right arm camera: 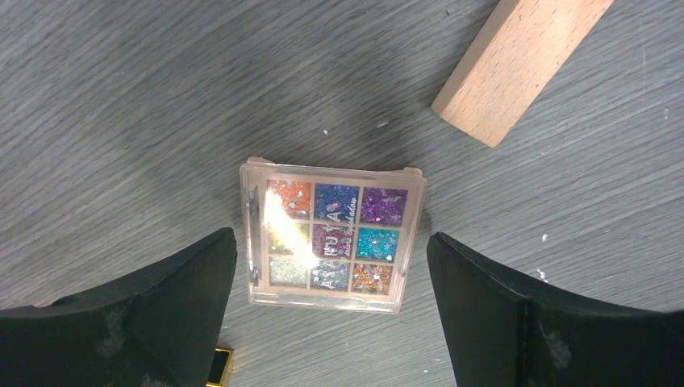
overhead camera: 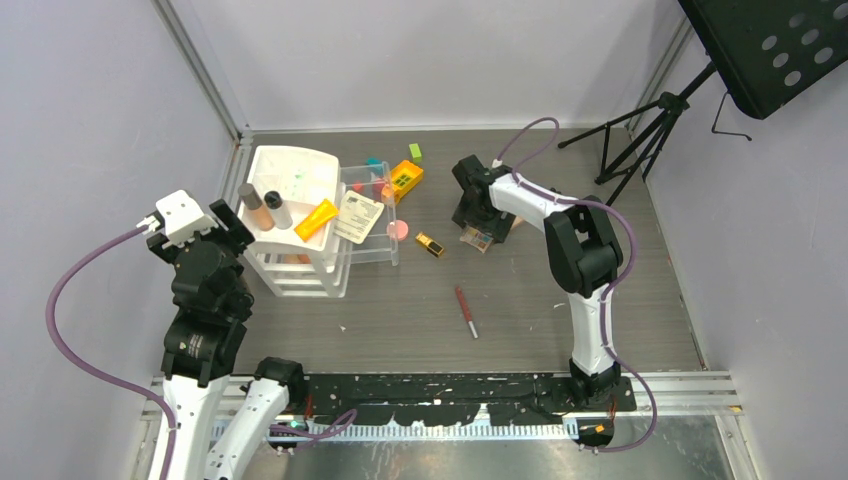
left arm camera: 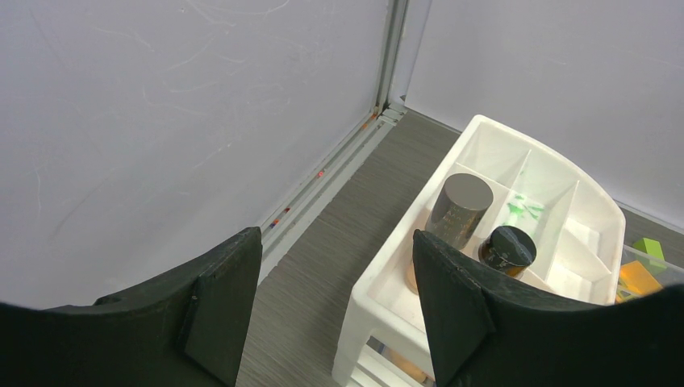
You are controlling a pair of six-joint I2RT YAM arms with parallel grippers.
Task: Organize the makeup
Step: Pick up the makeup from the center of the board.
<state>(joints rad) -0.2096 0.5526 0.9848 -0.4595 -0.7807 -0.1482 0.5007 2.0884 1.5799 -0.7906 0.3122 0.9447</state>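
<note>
Palette of glitter eyeshadow lay flat on the table beneath the right gripper, whose fingers stood wide apart on either side of it and held nothing. A wooden block lay nearby. The left gripper, also spread wide and empty, hung beside the white organizer, where two capped tubes stood upright; a lipstick and a red pencil lay on the table.

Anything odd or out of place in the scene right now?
Green smears stain an empty compartment of the white organizer. A wooden block, not makeup, lies beside the glitter eyeshadow palette. The red pencil lies loose mid-table.
</note>
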